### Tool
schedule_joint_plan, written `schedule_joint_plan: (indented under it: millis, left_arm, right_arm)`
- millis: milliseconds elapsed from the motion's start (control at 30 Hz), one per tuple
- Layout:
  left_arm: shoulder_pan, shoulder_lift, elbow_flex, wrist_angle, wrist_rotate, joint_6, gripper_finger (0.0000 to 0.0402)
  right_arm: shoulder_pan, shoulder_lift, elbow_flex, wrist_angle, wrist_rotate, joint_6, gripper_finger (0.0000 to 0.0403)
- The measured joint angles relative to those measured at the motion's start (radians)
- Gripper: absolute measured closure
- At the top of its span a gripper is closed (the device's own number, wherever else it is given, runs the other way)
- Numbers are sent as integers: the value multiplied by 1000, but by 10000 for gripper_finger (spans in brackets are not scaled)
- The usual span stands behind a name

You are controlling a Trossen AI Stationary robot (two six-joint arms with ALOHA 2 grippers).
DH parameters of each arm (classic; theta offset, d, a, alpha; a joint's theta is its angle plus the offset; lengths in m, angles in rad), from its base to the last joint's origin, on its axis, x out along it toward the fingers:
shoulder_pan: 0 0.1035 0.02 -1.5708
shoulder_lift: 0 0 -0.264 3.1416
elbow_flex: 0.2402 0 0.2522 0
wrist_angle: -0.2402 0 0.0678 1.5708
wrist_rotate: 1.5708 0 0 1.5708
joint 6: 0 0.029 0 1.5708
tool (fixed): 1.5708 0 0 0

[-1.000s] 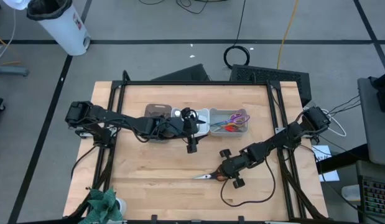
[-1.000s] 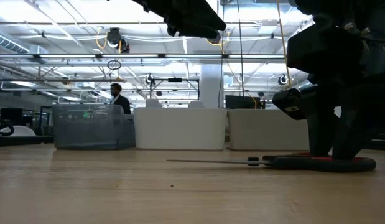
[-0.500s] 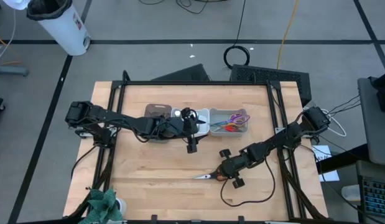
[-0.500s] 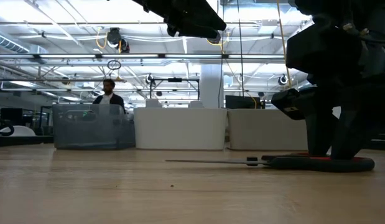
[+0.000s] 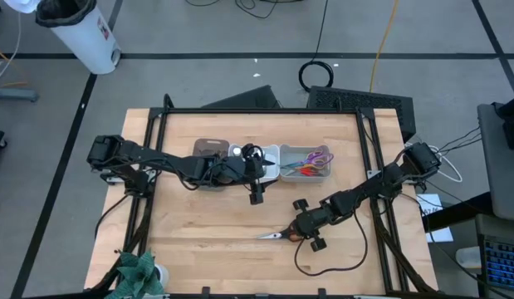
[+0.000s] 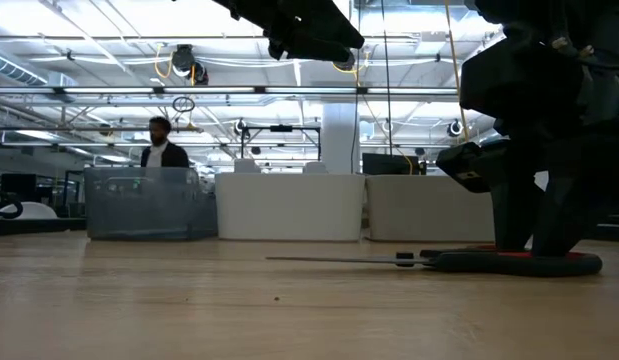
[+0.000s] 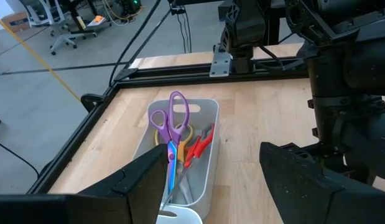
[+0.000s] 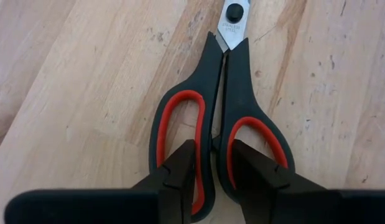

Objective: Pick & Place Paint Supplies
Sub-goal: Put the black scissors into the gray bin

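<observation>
Black-handled scissors (image 5: 277,235) with red-lined loops lie flat on the wooden table near its front edge, blades pointing toward the table's left. My right gripper (image 5: 298,233) stands on their handles (image 8: 236,93), shut on them. My left gripper (image 5: 257,196) hovers open above the table, just in front of a row of bins, and holds nothing. In the left wrist view, purple, yellow and red scissors (image 7: 176,134) lie in the grey bin (image 7: 208,177) ahead of the left gripper (image 7: 214,154). My right gripper comes down slanting from the table's right, one finger (image 8: 180,168) in each loop. The loops' two inner bars (image 8: 224,134) are pinched between the fingers. The scissors (image 6: 509,263) lie flat on the table, blades closed.
A brown bin (image 5: 209,149), a white bin (image 5: 269,164) and the grey bin (image 5: 308,162) stand in a row at the table's far middle. A green plant stands at the front left corner. A black frame (image 5: 257,110) runs around the table.
Both arms and the scissors have kept still. In the room behind the table, a person has walked toward the low view's left.
</observation>
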Motion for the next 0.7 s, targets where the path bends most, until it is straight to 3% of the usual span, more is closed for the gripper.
schedule_joint_plan:
  millis: [400,700]
  left_arm:
    - [0,0,0,0,0,-3,139]
    - [0,0,0,-9,-1,-101,139]
  right_arm:
    - [1,0,0,4,0,-3,321]
    - [1,0,0,6,0,-4,306]
